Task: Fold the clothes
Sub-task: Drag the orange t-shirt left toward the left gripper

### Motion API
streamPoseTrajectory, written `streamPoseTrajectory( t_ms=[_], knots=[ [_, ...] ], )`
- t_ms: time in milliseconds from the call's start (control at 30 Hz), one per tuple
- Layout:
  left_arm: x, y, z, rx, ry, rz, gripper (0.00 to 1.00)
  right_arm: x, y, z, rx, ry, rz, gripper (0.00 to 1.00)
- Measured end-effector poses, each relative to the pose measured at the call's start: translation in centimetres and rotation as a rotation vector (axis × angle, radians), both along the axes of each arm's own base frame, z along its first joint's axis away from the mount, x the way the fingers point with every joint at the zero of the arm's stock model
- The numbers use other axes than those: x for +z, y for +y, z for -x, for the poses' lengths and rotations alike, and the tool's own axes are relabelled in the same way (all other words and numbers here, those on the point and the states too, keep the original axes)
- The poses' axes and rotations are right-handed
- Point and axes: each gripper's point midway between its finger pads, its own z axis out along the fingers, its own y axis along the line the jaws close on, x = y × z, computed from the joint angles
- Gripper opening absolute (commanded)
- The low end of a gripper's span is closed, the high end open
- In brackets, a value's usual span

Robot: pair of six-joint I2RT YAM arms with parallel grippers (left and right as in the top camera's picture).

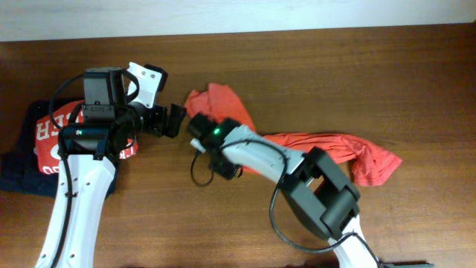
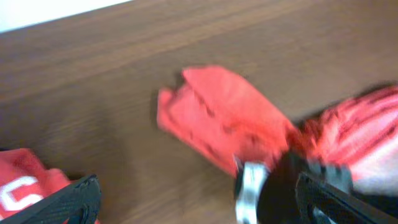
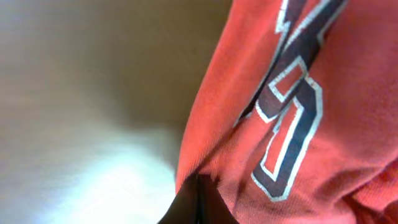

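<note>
The orange-red T-shirt (image 1: pixel 327 145) lies crumpled in a long strip across the middle of the table, with one bunched end at the back (image 1: pixel 219 100). It also shows in the left wrist view (image 2: pixel 224 118). My right gripper (image 1: pixel 199 128) is at that bunched end. In the right wrist view its fingers (image 3: pixel 199 202) are shut on the fabric, just below the shirt's navy, white-edged lettering (image 3: pixel 289 118). My left gripper (image 1: pixel 176 119) is open and empty just left of the right gripper. Its fingers (image 2: pixel 196 205) hover over bare wood.
A red shirt with white print (image 1: pixel 46 135) lies on a dark navy garment (image 1: pixel 21 165) at the table's left, under my left arm. The red shirt also shows in the left wrist view (image 2: pixel 22 183). The table's far edge (image 1: pixel 238 33) meets a white wall.
</note>
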Motion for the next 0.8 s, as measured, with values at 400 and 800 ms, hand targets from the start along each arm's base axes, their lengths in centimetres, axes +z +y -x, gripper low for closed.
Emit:
streamPoseTrajectory(
  t_ms=[400, 800],
  knots=[
    [1.2, 3.6, -1.2, 0.133, -0.040, -0.061, 0.99, 0.0, 2.8, 5.0, 0.163, 0.017, 0.052, 0.11],
    [1.3, 7.0, -1.2, 0.278, -0.005, 0.045, 0.99, 9.7, -2.5, -1.9, -0.353, -0.121, -0.193, 0.88]
  ],
)
